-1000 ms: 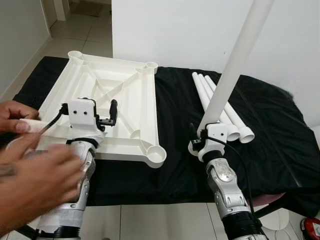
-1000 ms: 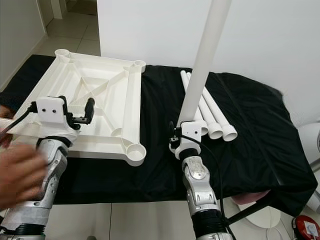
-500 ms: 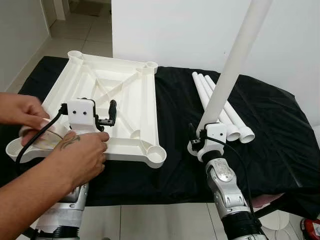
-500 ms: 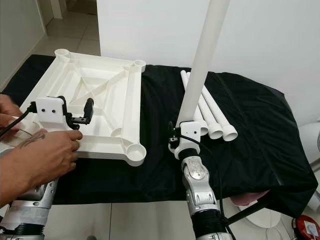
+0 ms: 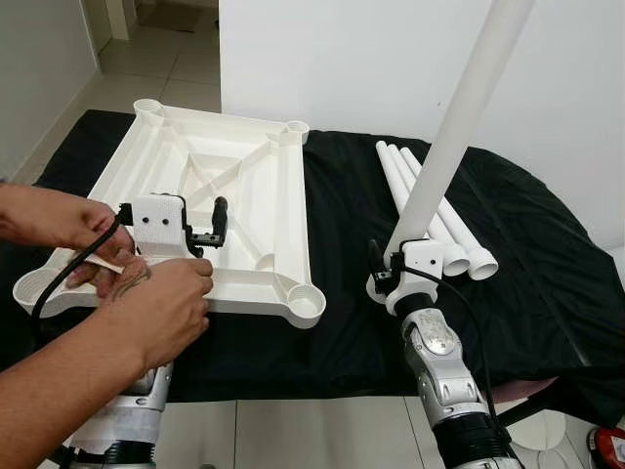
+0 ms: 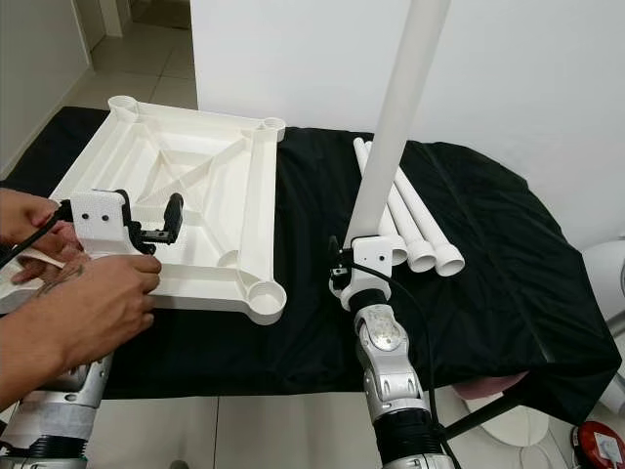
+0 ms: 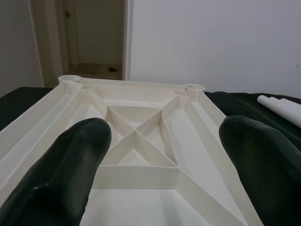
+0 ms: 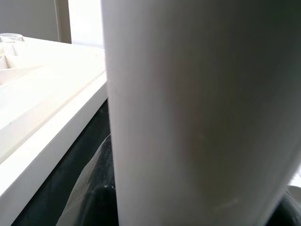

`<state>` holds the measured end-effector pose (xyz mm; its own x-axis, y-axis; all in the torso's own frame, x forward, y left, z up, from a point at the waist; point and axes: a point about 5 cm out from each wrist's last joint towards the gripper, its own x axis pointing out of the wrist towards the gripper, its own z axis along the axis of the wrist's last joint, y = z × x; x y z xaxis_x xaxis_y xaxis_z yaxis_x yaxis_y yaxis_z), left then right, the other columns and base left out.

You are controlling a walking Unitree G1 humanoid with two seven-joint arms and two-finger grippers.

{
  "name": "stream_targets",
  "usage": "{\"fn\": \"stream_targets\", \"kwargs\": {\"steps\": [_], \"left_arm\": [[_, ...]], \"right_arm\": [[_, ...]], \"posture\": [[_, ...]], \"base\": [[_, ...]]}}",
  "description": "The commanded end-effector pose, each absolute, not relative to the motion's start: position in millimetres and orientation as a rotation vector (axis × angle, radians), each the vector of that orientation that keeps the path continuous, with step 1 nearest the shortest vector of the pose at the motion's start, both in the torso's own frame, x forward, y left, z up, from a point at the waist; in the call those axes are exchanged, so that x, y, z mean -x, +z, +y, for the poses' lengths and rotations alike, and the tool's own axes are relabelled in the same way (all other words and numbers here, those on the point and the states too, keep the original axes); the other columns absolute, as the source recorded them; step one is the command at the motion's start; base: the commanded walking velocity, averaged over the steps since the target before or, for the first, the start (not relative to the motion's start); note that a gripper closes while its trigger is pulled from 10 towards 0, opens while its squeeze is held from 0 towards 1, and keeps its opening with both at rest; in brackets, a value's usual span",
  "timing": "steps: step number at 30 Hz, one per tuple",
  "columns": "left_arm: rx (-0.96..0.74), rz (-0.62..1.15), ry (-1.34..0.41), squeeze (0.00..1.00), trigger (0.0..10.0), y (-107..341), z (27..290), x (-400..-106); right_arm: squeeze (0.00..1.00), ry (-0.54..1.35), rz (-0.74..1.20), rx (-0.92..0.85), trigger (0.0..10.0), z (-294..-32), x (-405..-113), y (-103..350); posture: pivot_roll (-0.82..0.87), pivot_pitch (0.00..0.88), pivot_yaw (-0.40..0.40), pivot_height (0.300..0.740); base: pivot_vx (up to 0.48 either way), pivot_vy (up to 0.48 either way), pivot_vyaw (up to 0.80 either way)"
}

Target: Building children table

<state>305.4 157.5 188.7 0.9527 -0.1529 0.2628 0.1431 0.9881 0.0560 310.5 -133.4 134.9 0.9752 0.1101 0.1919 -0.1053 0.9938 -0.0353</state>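
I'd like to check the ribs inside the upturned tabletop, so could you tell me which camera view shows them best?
The left eye view shows the whole white tabletop, with its ribs and corner sockets. The left wrist view looks low across the crossing ribs between the left gripper fingers. The right wrist view catches just an edge.

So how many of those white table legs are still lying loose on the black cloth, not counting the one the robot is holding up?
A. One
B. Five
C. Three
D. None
C: three white legs lie side by side on the black cloth, while the right gripper holds a fourth leg upright.
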Motion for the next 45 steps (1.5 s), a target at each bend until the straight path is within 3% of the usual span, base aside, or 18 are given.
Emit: {"fn": "stream_targets", "kwargs": {"steps": [1, 45], "left_arm": [[-0.050, -0.287, -0.209, 0.00, 10.0, 192, 146, -307], [-0.048, -0.292, -0.202, 0.00, 10.0, 194, 145, -309]], "right_arm": [[0.00, 0.083, -0.214, 0.018, 10.0, -138, -313, 138], [0.00, 0.101, -0.215, 0.005, 10.0, -130, -315, 140]], "posture": [[0.05, 0.000, -0.085, 0.740], [0.05, 0.000, -0.090, 0.740]], "base": [[0.000, 0.000, 0.00], [0.000, 0.000, 0.00]]}}
